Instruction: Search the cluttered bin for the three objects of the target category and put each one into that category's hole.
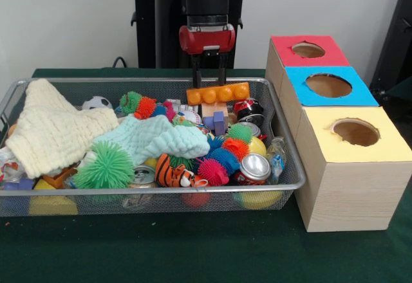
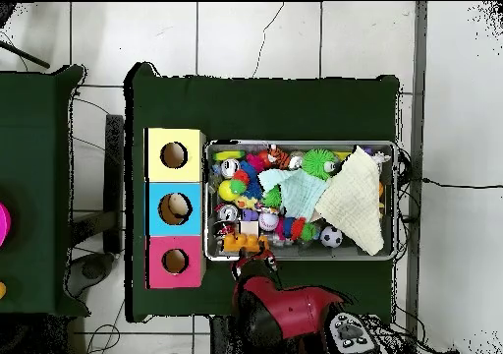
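The silver wire-mesh bin holds a heap of mixed things; it also shows in the overhead view. An orange studded brick lies on a wooden block at the bin's far edge, seen from above next to the boxes. My gripper hangs at a slight tilt over the brick, open, its fingertips ending at the brick's top edge. From above the gripper is at the bin's rim nearest the base. Three boxes with round holes stand beside the bin: red, blue, yellow.
In the bin lie a cream knitted cloth, a mint cloth, a green spiky ball, orange and pink spiky balls, soda cans, a tiger toy and a small football. The table is dark green.
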`<action>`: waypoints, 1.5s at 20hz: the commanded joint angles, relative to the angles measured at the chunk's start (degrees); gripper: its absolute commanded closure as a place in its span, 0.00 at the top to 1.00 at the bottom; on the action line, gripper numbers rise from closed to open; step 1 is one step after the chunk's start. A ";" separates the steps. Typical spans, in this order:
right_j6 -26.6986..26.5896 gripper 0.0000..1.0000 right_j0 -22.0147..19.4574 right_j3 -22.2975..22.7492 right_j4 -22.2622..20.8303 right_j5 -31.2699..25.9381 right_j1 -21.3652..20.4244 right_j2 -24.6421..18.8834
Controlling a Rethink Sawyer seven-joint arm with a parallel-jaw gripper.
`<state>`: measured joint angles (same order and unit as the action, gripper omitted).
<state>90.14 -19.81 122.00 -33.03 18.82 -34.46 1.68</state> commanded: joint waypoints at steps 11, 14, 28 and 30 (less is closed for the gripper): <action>8.82 1.00 -2.47 -11.83 13.57 -18.05 -1.64 -10.54; 8.55 1.00 -2.32 -13.71 16.09 -21.22 -0.63 -11.04; 6.28 1.00 -3.37 -15.66 17.55 -29.02 -2.01 -13.26; 6.94 1.00 -2.12 -16.38 18.41 -29.95 -1.96 -12.47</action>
<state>90.12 -22.66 117.24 -19.36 -8.01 -37.76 -4.74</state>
